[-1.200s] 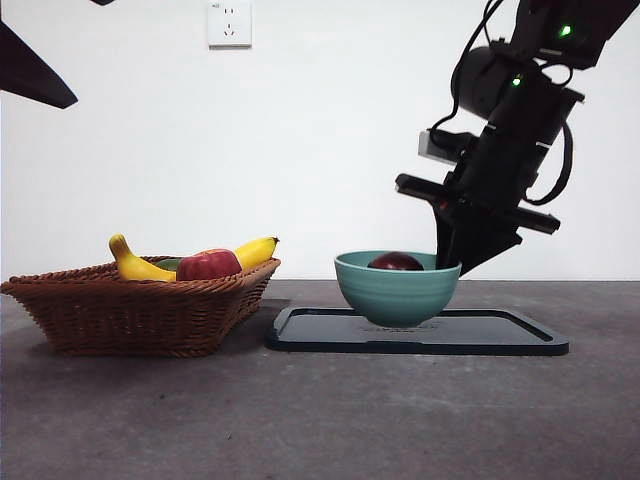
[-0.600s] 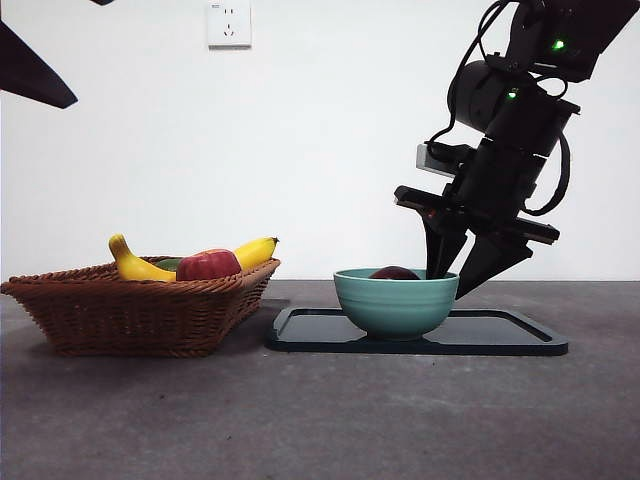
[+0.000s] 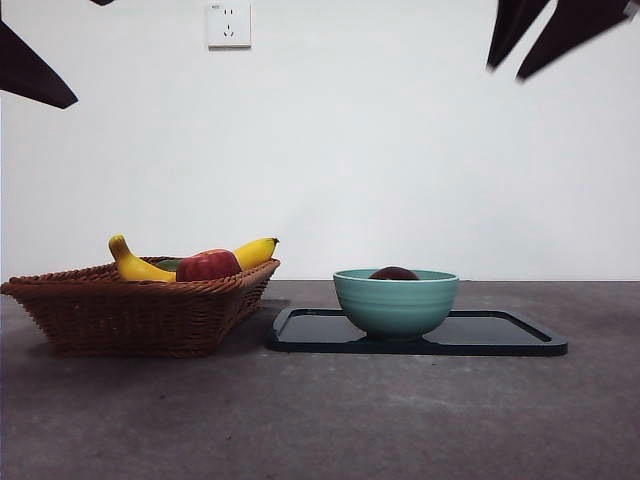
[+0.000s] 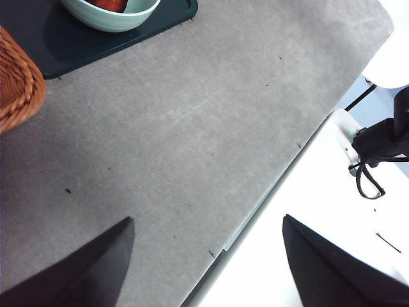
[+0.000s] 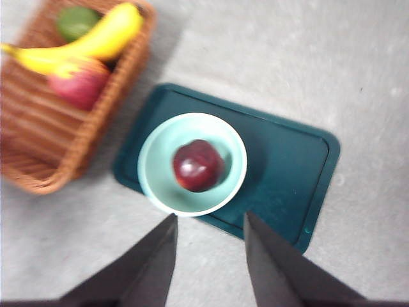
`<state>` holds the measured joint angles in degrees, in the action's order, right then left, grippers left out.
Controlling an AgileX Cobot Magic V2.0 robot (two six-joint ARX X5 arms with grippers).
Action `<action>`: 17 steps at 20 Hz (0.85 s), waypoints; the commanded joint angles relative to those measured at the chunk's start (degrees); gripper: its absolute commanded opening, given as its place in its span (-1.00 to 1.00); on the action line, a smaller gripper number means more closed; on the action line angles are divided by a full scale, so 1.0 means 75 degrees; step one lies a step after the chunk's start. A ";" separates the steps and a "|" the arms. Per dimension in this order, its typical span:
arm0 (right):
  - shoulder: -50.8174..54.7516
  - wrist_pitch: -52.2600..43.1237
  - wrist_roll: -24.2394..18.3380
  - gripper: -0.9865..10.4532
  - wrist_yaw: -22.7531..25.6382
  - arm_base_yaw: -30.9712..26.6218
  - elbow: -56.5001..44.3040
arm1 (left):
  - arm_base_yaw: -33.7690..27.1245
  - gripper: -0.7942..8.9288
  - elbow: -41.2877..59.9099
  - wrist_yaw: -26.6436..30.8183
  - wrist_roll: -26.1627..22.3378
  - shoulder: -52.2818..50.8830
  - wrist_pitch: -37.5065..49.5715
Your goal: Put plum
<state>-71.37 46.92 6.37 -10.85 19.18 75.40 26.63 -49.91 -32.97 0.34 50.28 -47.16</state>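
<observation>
One plum (image 5: 198, 165) sits in the bowl (image 5: 153, 179) at the tray's (image 5: 294, 173) basket-side end; right gripper (image 5: 208, 256) hangs empty, jaws apart; little risk beyond a knocked bowl.

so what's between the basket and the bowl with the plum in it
Only the near end of the dark tray and a narrow strip of bare grey table. The right wrist view shows the basket almost meeting the tray under the bowl holding the plum.

Plum (image 5: 197, 165) sits in bowl (image 5: 156, 185); bowl stands on tray (image 5: 300, 173), toward its basket-side end. Basket (image 3: 130, 315) beside tray holds banana (image 3: 140, 266) and apple (image 3: 208, 265)
</observation>
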 commanded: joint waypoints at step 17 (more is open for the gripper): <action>0.3993 0.0026 -0.0140 -0.53 -0.1778 0.0291 -0.3663 | 0.0029 -0.07 -0.0064 -0.0035 -0.0122 0.0035 0.0058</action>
<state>-41.17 47.55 5.80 -24.01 21.02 47.48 26.63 -49.91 -32.95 0.32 50.28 -47.16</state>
